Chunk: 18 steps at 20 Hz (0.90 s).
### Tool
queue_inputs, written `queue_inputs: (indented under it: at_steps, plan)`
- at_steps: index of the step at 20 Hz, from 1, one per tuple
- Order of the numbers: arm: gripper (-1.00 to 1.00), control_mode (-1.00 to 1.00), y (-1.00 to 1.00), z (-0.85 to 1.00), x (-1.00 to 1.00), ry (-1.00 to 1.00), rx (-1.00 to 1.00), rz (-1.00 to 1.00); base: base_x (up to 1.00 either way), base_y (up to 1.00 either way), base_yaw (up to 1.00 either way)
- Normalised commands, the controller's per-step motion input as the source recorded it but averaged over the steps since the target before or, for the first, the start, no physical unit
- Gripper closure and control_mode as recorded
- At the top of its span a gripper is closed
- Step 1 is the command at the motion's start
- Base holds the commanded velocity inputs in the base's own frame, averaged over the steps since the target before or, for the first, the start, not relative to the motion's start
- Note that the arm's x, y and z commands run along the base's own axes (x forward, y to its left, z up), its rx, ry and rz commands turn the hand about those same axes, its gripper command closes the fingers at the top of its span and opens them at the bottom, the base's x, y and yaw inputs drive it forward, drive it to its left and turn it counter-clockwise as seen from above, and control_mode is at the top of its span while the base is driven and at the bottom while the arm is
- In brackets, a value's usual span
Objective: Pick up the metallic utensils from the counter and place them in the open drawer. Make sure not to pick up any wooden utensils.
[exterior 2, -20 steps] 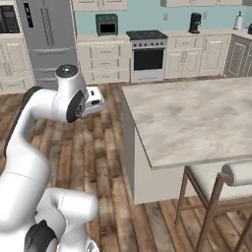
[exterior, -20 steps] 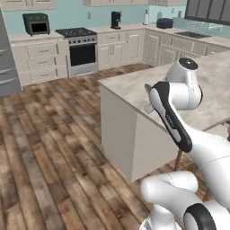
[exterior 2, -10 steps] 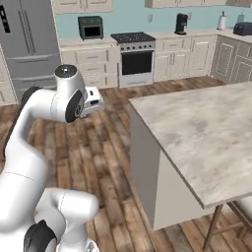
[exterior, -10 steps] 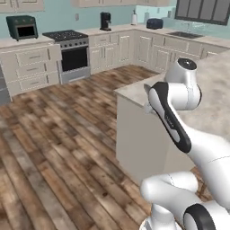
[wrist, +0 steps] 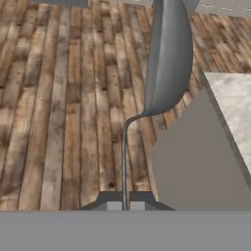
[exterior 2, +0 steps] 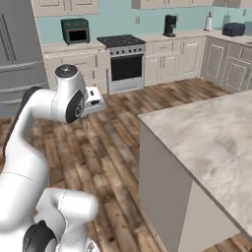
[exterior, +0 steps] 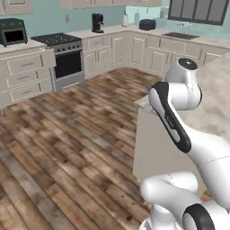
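Metal spoon (wrist: 169, 59) bowl tip cut by hand view's top edge, counter (exterior 2: 216, 142) cropped at right

No readable text, labels, brands, numbers or signs in any view; appliances on the back counter are too small and blurred to show any markings.
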Motion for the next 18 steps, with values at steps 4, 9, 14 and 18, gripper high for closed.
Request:
queue_inputs:
  at_steps: [4, 9, 14, 18]
  plan:
    - [1.00, 1.00, 0.00, 0.00, 0.00, 0.00, 0.00, 0.00, 1.00, 1.00, -0.17]
    - [1.00, 1.00, 0.00, 0.00, 0.00, 0.00, 0.00, 0.00, 1.00, 1.00, -0.13]
    - [1.00, 1.00, 0.00, 0.00, 0.00, 0.00, 0.00, 0.00, 1.00, 1.00, -0.09]
    - [1.00, 1.00, 0.00, 0.00, 0.00, 0.00, 0.00, 0.00, 1.00, 0.99, -0.01]
